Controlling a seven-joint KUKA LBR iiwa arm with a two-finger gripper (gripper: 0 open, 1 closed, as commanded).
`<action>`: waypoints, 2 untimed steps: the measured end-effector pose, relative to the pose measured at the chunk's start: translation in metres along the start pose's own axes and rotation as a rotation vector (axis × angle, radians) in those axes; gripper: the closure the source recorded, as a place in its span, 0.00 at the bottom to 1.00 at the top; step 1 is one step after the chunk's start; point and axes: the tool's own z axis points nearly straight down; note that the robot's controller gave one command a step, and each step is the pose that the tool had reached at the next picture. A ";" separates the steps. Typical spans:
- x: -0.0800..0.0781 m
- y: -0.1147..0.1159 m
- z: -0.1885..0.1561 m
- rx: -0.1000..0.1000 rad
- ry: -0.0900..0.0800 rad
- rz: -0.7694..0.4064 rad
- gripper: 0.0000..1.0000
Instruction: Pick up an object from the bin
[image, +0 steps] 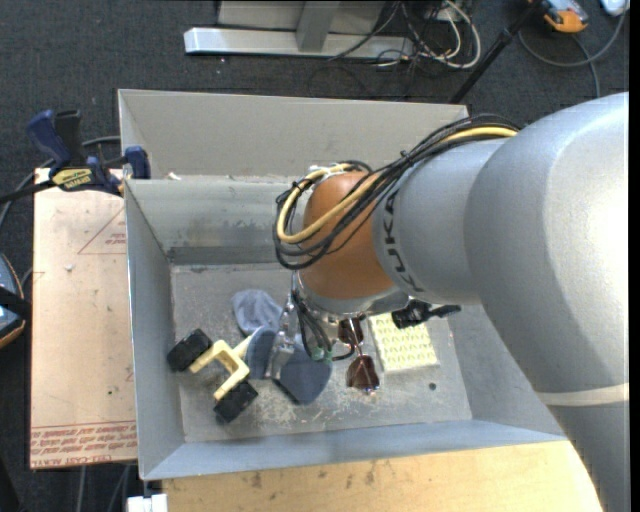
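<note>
Silver arm (520, 260) with an orange cover (345, 235) hangs low into the bin (150, 330). The gripper (297, 348) sits close to the floor; whether it is wide or narrow cannot be told. To its right lies a pale dotted pad (405, 345), and off to its left a yellow toy (228, 365) with black wheels. A blue-grey cloth (255, 308) lies just beside it, upper left. A dark blue flat piece (303, 380) lies just below it, and brown sunglasses (362, 372) lie to its lower right.
</note>
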 end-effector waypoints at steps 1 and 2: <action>-0.001 0.000 -0.011 0.000 -0.003 -0.006 1.00; 0.000 -0.001 -0.020 0.002 0.001 0.000 1.00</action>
